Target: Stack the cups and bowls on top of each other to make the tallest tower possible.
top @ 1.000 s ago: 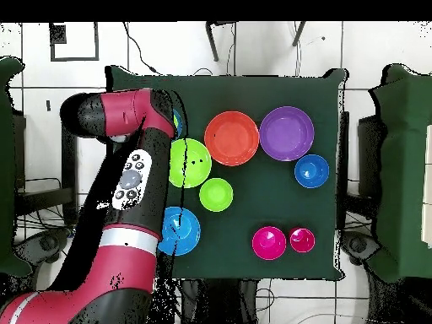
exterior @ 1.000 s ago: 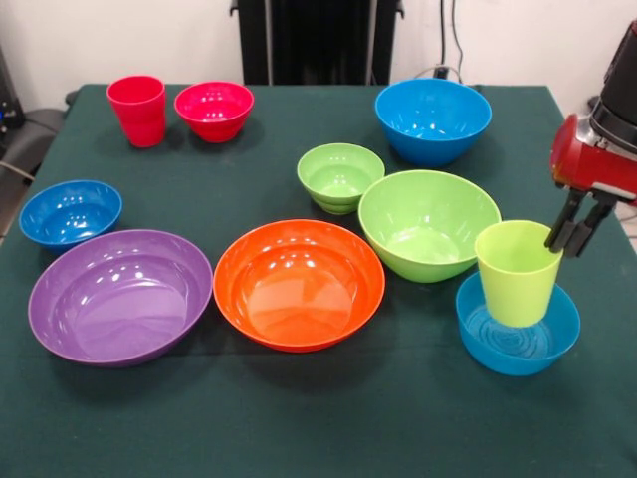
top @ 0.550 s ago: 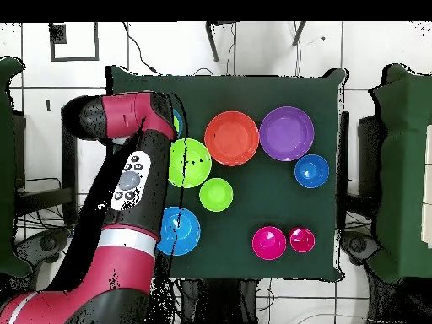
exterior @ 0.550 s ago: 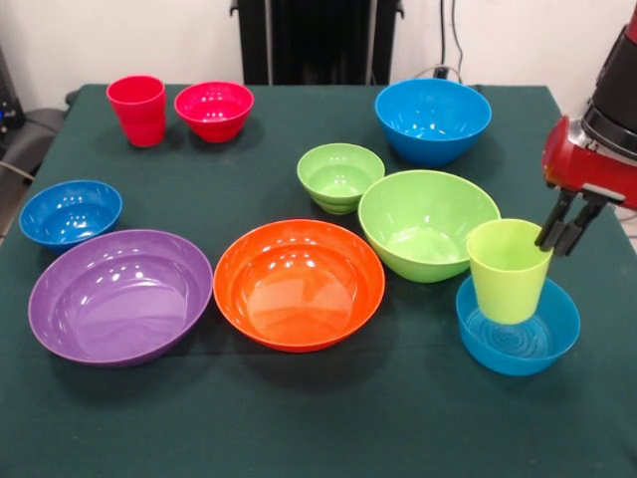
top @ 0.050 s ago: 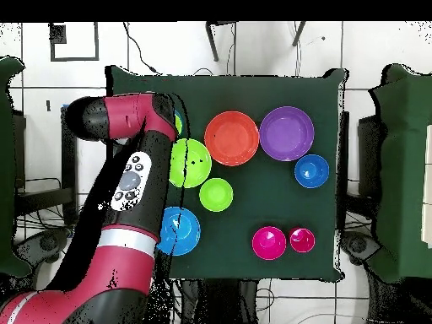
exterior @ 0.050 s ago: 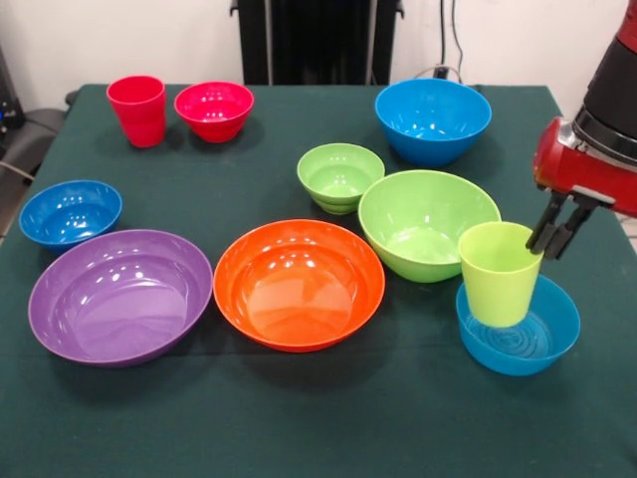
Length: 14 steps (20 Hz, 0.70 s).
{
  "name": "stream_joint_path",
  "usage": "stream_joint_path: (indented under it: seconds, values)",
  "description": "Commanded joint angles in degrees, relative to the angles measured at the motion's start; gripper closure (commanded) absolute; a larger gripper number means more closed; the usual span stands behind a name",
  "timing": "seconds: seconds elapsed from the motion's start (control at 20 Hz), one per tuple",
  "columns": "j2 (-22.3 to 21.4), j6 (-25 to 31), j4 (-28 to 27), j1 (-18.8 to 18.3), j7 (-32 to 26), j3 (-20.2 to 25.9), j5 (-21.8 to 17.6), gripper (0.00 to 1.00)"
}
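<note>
Your arm (top @ 0.050 s ago: pixel 126 211): glossy red shell, thick rounded links, black joint sections between. Silver-grey band (top @ 0.050 s ago: pixel 126 240) round lower link. White oval button pad (top @ 0.050 s ago: pixel 129 179) on forearm, dark round buttons on it. Rounded red elbow housing at the arm's top end in overhead view. Front view: red wrist block (exterior @ 0.050 s ago: pixel 582 174) with thin white stripe, black cylinder above, claw (exterior @ 0.050 s ago: pixel 548 239) of two slim black fingers.

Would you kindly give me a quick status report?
Gripper shut on lime green cup rim. Cup tilted over small teal-blue bowl. Red cup, red bowl unstacked.
</note>
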Motion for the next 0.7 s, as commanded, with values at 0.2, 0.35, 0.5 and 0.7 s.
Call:
stream_joint_path:
  seconds: [0.2, 0.35, 0.5, 0.7]
  values:
    - [2.3, -1.3, 1.0, 0.4, 12.2, 4.2, 1.4, 1.00]
    - [2.5, -0.9, 0.7, 0.5, 12.3, 4.2, 1.6, 1.00]
    - [2.7, -1.1, 0.5, 0.7, 12.8, 4.2, 2.0, 1.00]
    - [3.3, -1.1, -0.3, 1.0, 13.5, 4.1, 2.8, 1.00]
